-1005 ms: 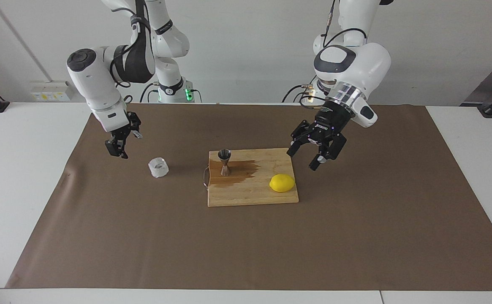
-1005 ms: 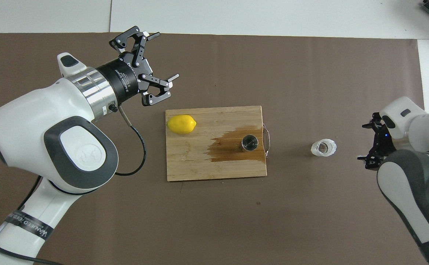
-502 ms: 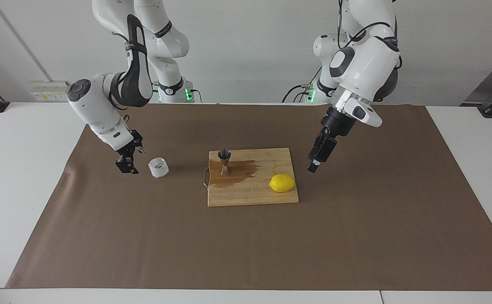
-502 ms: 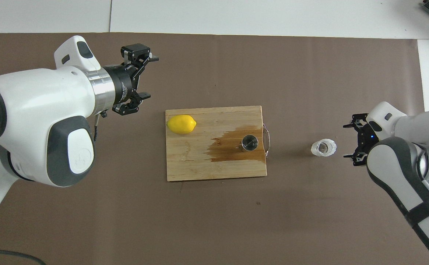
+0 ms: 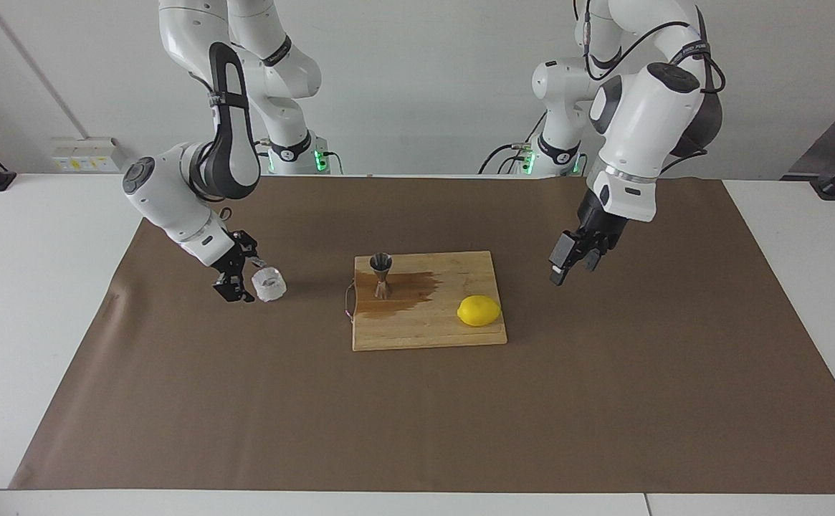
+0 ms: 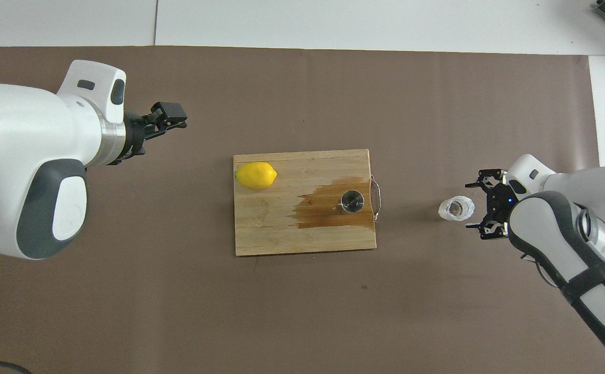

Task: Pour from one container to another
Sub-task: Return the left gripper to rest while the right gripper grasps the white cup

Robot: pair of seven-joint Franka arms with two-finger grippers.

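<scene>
In the facing view, the right gripper (image 5: 239, 284) sits low at left of centre, its fingers spread wide and its tips just beside the glass cup (image 5: 269, 284), which stands upright on the brown mat (image 5: 417, 401); whether they touch it I cannot tell. At the middle of the frame lies the wooden board (image 5: 428, 322) bearing a dark wet stain (image 5: 406, 292); the steel jigger (image 5: 381, 274) stands upright on that stain, and 1 lemon (image 5: 479, 310) rests at the board's lower right corner. At right of centre the left gripper (image 5: 571, 264) hangs over the mat beside the board, jaws open, holding nothing.
</scene>
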